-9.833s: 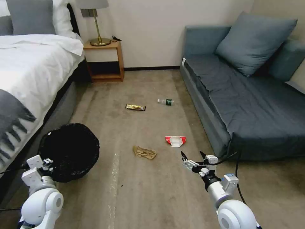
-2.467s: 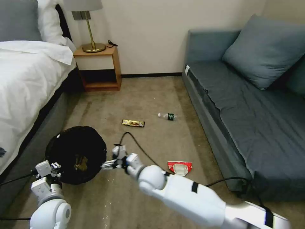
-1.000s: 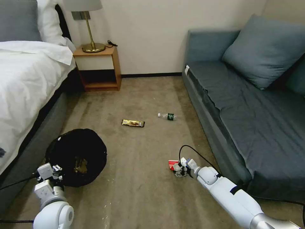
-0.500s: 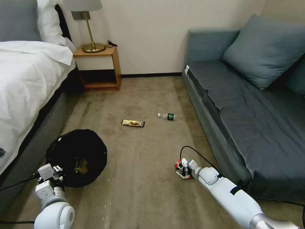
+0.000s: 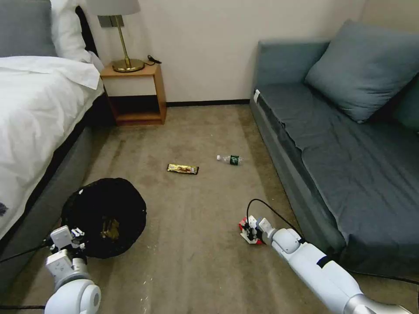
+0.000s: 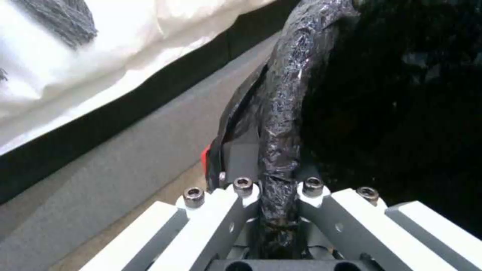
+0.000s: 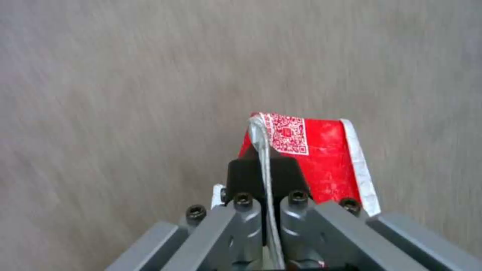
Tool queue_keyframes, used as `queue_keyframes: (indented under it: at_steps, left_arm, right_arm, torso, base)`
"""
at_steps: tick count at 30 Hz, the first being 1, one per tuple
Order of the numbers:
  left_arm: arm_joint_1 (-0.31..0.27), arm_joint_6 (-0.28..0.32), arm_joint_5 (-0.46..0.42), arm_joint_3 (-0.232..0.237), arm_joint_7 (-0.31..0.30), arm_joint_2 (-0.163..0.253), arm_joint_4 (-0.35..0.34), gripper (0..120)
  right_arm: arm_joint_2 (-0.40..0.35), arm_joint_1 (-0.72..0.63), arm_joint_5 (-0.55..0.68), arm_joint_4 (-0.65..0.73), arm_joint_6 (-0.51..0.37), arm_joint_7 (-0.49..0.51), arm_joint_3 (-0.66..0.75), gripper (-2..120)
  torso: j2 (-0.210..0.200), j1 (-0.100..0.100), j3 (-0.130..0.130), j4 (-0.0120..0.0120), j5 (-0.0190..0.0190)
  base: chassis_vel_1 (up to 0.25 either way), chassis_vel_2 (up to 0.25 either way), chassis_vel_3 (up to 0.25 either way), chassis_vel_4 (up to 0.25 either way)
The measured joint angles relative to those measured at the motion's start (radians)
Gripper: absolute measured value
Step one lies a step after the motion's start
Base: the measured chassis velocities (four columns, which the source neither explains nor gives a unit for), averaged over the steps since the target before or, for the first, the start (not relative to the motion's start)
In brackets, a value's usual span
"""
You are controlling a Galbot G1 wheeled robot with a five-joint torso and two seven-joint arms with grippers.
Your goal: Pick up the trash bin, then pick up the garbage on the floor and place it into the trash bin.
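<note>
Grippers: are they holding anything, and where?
Left gripper pinches the bin by its bagged rim; right gripper pinches the red packet's edge.

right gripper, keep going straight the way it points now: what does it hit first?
Probably bare tan carpet. The right gripper, shut on the red-and-white flat packet, points down and forward at open floor; the wrist view shows nothing else ahead. Depth is hard to judge.

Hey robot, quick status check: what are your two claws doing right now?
Left gripper shut on trash bin rim beside the bed. Right gripper shut on red-and-white packet, low over the carpet. Snack wrapper and bottle lie ahead.
</note>
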Motion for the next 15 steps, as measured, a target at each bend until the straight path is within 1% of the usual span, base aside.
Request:
queue_keyframes:
  at_steps: [1, 3, 6, 7, 10, 11, 14, 15]
  left_arm:
    - [0.002, -0.001, 0.001, 0.0, 0.0, 0.0, -0.002, 3]
    - [0.002, -0.002, 0.002, 0.0, 0.0, -0.001, -0.003, 3]
    - [0.008, -0.011, 0.012, 0.0, 0.002, -0.004, -0.005, 3]
    - [0.008, -0.011, 0.012, 0.0, 0.002, -0.004, -0.005, 3]
    - [0.013, -0.013, 0.011, 0.001, 0.002, -0.008, -0.005, 3]
    - [0.013, -0.013, 0.011, 0.001, 0.002, -0.008, -0.005, 3]
    - [0.012, -0.014, 0.015, 0.006, 0.002, -0.018, -0.002, 3]
    - [0.012, -0.014, 0.015, 0.006, 0.002, -0.018, -0.002, 3]
  right_arm:
    - [0.0, 0.002, 0.014, 0.035, -0.002, 0.015, -0.006, 0]
    - [0.0, 0.002, 0.027, 0.061, -0.005, 0.025, -0.01, 0]
    - [0.008, -0.004, 0.104, 0.181, -0.012, 0.075, -0.038, 0]
    - [0.008, -0.004, 0.104, 0.181, -0.012, 0.075, -0.038, 0]
    - [0.03, 0.004, 0.157, 0.257, 0.009, 0.131, -0.089, 0]
    - [0.03, 0.004, 0.157, 0.257, 0.009, 0.131, -0.089, 0]
    - [0.056, 0.032, 0.222, 0.329, 0.019, 0.193, -0.165, 0]
    - [0.056, 0.032, 0.222, 0.329, 0.019, 0.193, -0.165, 0]
  torso:
    - [0.0, 0.0, 0.0, 0.0, -0.0001]
    - [0.0, 0.0, 0.0, 0.0, -0.0001]
    - [0.0, 0.0, 0.0, 0.0, -0.0001]
    - [0.0, 0.0, 0.0, 0.0, -0.0001]
    - [0.0, 0.0, 0.0, 0.0001, 0.0]
    - [0.0, 0.0, 0.0, 0.0001, 0.0]
    - [0.0, 0.0, 0.0, 0.0, -0.0001]
    - [0.0, 0.0, 0.0, 0.0, -0.0001]
  base:
    - [0.0, 0.0, 0.0, 0.0]
    - [0.0, 0.0, 0.0, 0.0]
    - [0.0, 0.0, 0.0, 0.0]
    - [0.0, 0.0, 0.0, 0.0]
    - [0.0, 0.0, 0.0, 0.0]
    - [0.0, 0.0, 0.0, 0.0]
    - [0.0, 0.0, 0.0, 0.0]
    - [0.0, 0.0, 0.0, 0.0]
